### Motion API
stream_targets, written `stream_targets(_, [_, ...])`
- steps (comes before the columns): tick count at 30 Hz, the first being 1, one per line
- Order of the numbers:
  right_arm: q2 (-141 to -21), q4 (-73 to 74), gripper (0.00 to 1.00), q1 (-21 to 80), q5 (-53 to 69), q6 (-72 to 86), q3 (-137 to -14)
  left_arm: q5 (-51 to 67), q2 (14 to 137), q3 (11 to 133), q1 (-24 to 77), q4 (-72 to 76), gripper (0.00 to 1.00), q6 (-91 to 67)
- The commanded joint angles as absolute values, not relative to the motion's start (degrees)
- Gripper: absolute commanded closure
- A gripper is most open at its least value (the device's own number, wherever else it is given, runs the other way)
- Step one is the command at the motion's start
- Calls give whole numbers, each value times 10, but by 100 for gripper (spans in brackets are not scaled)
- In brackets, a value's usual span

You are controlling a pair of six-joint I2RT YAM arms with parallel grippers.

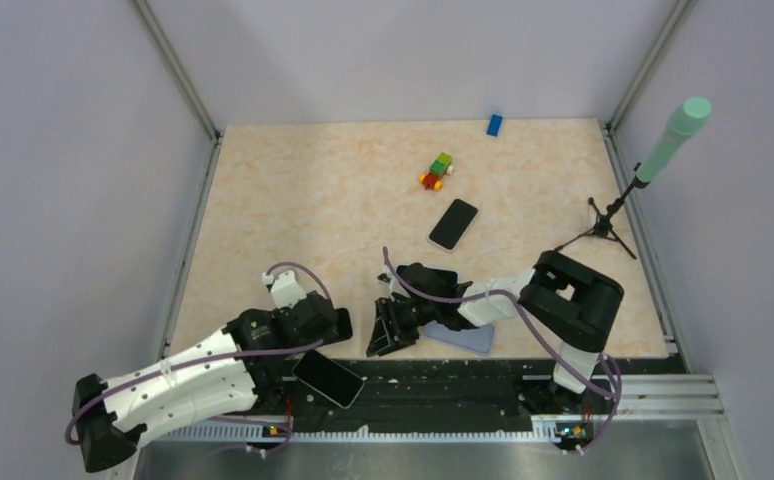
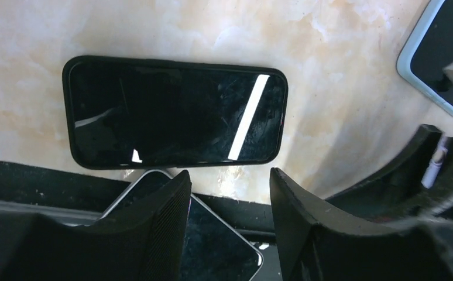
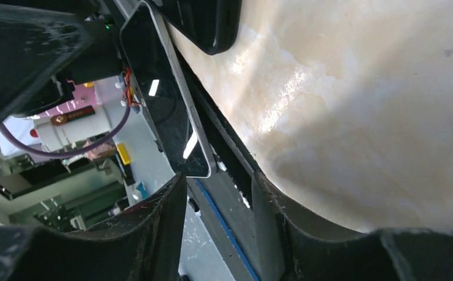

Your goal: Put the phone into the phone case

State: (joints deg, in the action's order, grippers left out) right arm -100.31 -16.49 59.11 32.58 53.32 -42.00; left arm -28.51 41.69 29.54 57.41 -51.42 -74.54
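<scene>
low in the top view, the phone (image 1: 328,378) lies slantwise just below the left gripper (image 2: 229,181), half open, empty. right gripper (image 3: 218,187) likewise, farther off.

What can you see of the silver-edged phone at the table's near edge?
The silver-edged phone is a slim, uncased slab: glossy black screen facing up, thin metallic rim. It lies flat and askew, mostly on the black rail by the left arm, one corner reaching the marble tabletop. Nothing grips it.

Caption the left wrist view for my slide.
Open left gripper poised over a silver-edged phone; a black-rimmed phone lies flat on the table beyond, a light-blue case at top right.
</scene>
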Motion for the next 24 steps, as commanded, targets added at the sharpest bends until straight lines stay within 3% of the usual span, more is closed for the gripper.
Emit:
stream_targets(1, [-1045,-253,56,611,365,563,-423,-247,378,304,573,-589,45,-802])
stream_targets(8, [-1089,-317,56,623,388,595,-423,-153,406,315,573,-580,48,-703])
stream_targets(11, [-1097,-323,56,623,392,596,-424,-94,456,325,573,-562,63,-621])
stream_targets(13, [-1100,-323,56,624,394,595,-425,-64,491,328,574,-552,78,-574])
stream_targets(18, [-1105,-322,56,624,395,591,-430,-39,515,329,594,-549,99,-552])
stream_targets(24, [-1123,-330,56,623,402,592,-441,28,437,313,600,-562,100,-544])
